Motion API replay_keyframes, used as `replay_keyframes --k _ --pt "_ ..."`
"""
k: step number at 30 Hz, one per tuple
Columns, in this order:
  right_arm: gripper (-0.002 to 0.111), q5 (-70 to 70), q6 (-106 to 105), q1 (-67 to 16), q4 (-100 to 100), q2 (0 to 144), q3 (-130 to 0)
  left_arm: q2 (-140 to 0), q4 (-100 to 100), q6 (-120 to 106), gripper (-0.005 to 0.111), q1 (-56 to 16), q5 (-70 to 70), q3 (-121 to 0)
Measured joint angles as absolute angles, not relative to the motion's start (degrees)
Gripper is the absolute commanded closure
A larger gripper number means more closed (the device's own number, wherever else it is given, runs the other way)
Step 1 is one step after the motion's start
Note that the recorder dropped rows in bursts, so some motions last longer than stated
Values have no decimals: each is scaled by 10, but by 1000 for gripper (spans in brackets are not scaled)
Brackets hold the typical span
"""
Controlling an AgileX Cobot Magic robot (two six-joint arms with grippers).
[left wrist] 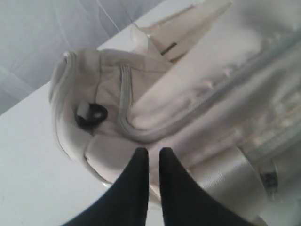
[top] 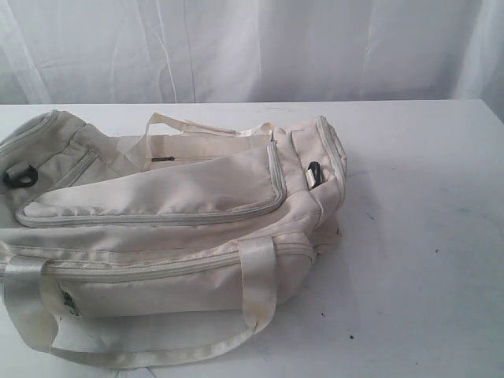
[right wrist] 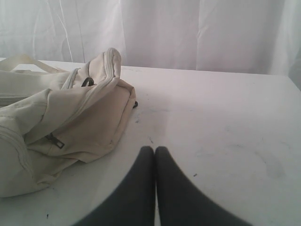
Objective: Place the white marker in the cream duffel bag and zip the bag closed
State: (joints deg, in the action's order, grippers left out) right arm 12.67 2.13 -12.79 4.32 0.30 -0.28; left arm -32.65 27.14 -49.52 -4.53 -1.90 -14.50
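Observation:
The cream duffel bag [top: 157, 197] lies on its side across the left half of the white table [top: 425, 236]. Its top flap is folded back, so the main opening [top: 181, 146] shows. The white marker is not in view; a small dark streak [top: 163, 159] inside the opening is too small to identify. Neither gripper appears in the exterior view. My left gripper [left wrist: 150, 151] is held back in front of the bag, pointing toward the end with a black strap ring [left wrist: 91, 114], jaws a narrow slit apart and empty. My right gripper [right wrist: 154, 149] is shut and empty above bare table, to the side of the bag's [right wrist: 80, 117] other end.
A glossy webbing handle [top: 256, 283] loops off the bag toward the table's front edge. A second black ring [top: 315, 173] sits on the bag's right end. White curtains [top: 252, 47] hang behind the table. Small dark specks [top: 352, 336] mark the tabletop.

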Motion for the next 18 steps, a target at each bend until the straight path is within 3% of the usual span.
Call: replay_keyframes --k 18 --pt "108 127 19 -128 43 3 -3 -214 250 -478 91 -45 -17 -61"
